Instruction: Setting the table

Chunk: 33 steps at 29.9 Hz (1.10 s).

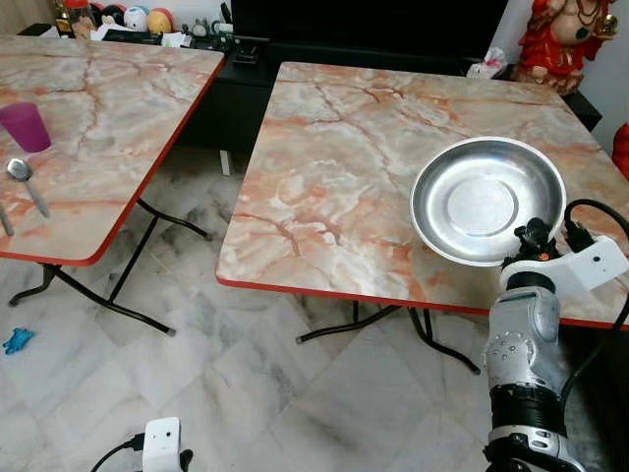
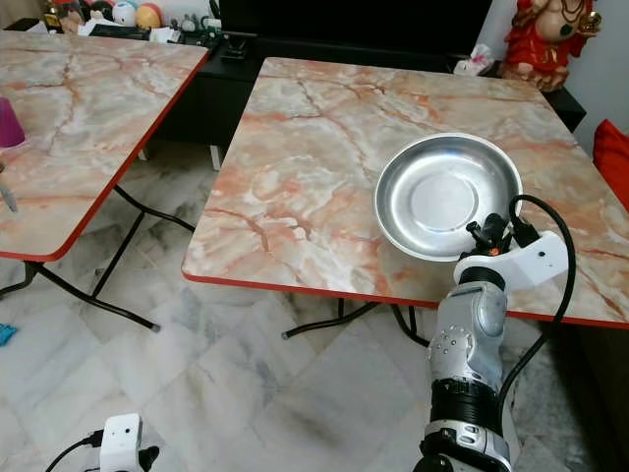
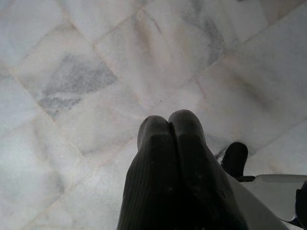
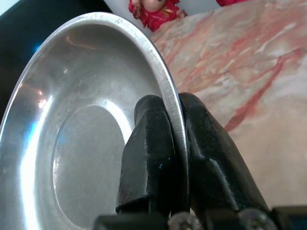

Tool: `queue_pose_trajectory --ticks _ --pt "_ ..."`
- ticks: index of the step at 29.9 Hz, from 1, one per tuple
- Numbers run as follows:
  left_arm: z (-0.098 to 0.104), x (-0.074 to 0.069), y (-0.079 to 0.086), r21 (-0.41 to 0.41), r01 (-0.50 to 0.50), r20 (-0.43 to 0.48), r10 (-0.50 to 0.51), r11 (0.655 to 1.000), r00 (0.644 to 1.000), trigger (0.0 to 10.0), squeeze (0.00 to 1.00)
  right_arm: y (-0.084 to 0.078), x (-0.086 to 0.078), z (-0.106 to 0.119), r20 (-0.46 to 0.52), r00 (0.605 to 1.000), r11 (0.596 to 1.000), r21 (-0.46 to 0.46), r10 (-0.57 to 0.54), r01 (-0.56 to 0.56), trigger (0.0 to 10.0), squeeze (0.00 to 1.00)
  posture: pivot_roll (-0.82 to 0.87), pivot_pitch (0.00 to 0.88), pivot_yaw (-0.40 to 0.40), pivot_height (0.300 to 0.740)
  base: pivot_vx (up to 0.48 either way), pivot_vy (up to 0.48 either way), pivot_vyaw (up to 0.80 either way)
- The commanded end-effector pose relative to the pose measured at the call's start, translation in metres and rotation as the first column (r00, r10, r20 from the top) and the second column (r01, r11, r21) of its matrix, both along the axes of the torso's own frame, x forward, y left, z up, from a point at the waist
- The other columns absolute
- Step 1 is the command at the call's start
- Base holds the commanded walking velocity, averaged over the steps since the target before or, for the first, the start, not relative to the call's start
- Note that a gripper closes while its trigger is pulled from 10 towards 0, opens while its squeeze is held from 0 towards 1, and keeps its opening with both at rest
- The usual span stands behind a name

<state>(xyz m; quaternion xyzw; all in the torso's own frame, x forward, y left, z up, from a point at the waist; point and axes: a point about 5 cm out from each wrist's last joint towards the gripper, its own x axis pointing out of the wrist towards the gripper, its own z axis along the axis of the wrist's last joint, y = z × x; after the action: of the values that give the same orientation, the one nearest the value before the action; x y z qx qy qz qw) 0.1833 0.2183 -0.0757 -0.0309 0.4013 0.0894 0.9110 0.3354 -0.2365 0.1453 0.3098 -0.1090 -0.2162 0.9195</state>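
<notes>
A round steel plate (image 1: 486,200) is held tilted over the near right part of the marble-topped table (image 1: 334,187). My right gripper (image 4: 173,115) is shut on its near rim, one finger inside the plate and one outside; from the head it shows at the plate's near edge (image 1: 534,239). On the second table (image 1: 98,108) to the left stand a purple cup (image 1: 25,126) and a metal spoon (image 1: 26,181). My left gripper (image 3: 168,125) hangs low over the floor tiles, fingers pressed together with nothing between them.
A black TV cabinet (image 1: 246,88) with small toys on top runs behind both tables. A red figurine (image 1: 558,34) stands at the back right. A gap of marble floor (image 1: 197,324) separates the tables; a small blue object (image 1: 17,340) lies on it at the left.
</notes>
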Motion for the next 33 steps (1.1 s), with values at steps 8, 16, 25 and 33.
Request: queue_pose_trajectory --ticks 8,16,25,33 --pt "-0.003 -0.005 0.0 -0.005 -0.002 -0.021 0.002 1.0 1.0 10.0 0.0 -0.006 -0.002 0.004 0.024 0.999 0.999 -0.015 -0.036 0.037 10.0 0.0 0.06 0.1 -0.086 0.74 0.0 0.0 0.0" --pt "-0.003 -0.006 -0.001 -0.008 -0.003 -0.024 0.003 1.0 1.0 10.0 0.0 -0.002 0.0 0.003 0.025 0.999 1.0 -0.018 -0.022 0.023 10.0 0.0 0.07 0.101 -0.088 0.74 0.215 0.0 0.0" --pt "-0.004 -0.007 0.0 -0.006 -0.006 -0.026 0.005 1.0 1.0 10.0 0.0 0.007 0.002 0.001 0.023 1.0 1.0 -0.022 0.014 -0.013 10.0 0.0 0.07 0.101 -0.087 0.74 0.32 0.0 0.0" --pt "-0.003 -0.006 -0.002 -0.01 -0.002 -0.021 0.001 1.0 1.0 10.0 0.0 0.008 0.002 0.0 0.024 1.0 0.999 -0.031 0.018 -0.018 10.0 0.0 0.07 0.102 -0.089 0.74 0.333 0.0 0.0"
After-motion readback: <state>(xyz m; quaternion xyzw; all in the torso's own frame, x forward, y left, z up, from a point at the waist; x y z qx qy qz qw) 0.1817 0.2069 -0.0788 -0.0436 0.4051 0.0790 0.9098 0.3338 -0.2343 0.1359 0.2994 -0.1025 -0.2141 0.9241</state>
